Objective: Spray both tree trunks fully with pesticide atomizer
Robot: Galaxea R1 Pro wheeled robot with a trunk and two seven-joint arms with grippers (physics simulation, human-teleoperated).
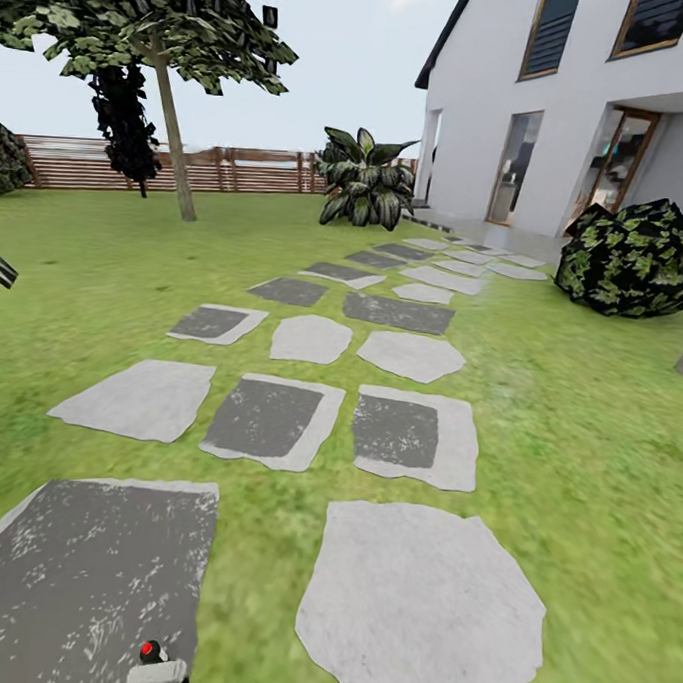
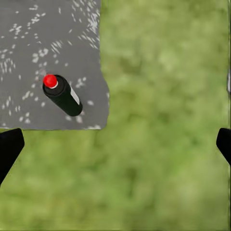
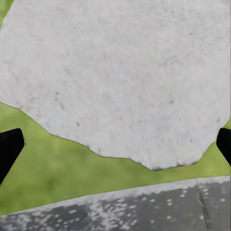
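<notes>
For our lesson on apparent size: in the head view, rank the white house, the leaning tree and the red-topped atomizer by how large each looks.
1. white house
2. leaning tree, though both are cut off by the picture's edge, so their order is unsure
3. atomizer, smallest despite being nearest the camera

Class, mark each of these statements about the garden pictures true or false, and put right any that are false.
1. The pesticide atomizer stands on a dark grey stone slab. True.
2. The left gripper is shut on the atomizer. False: its fingers are spread wide, with the atomizer apart from them.
3. The atomizer has a red top. True.
4. The right gripper hangs over bare grass alone. False: a pale stone slab lies beneath it, with grass beside.
5. A brown slatted fence closes off the lawn behind the tree. True.
</notes>
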